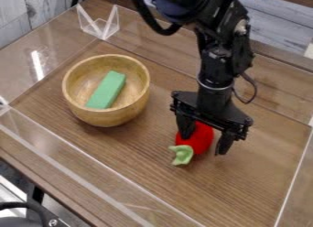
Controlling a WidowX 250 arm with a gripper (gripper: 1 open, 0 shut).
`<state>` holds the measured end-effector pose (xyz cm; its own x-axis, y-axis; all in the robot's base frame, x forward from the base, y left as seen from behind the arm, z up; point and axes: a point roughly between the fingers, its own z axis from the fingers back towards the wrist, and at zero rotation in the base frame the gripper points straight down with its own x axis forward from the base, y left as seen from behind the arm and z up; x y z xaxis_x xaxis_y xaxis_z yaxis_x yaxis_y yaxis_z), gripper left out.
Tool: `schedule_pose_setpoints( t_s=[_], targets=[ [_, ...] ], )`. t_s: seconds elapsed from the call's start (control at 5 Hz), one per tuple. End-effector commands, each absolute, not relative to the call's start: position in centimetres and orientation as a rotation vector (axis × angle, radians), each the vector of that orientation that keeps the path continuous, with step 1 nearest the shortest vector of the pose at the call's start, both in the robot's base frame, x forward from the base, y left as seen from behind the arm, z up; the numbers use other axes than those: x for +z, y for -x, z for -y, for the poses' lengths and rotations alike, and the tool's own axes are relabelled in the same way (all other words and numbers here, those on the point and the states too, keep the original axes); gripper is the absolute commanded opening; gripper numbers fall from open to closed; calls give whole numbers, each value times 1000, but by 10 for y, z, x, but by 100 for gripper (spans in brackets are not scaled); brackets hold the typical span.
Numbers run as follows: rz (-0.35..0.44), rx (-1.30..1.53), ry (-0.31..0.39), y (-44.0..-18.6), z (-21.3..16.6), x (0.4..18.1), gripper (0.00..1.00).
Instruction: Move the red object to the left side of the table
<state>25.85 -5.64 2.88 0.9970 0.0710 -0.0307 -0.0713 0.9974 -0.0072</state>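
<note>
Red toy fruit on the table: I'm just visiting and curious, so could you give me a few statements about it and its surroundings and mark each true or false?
1. The gripper stands open, its fingers astride the red object. True.
2. The red object lies inside the wooden bowl. False: it lies on the table, to the right of the bowl in the picture.
3. A green block rests in the bowl. True.
4. The red object's leafy stem is dark blue. False: it is light green.
5. The gripper points down at the table. True.
</note>
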Motion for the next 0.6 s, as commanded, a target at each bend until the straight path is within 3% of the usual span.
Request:
schedule_pose_setpoints(
  t_s=[0.0, 0.4],
  targets=[
    [-23, 39, 12, -261, 55, 30, 0],
    [30, 5, 43, -255, 60, 74, 0]
  ],
)
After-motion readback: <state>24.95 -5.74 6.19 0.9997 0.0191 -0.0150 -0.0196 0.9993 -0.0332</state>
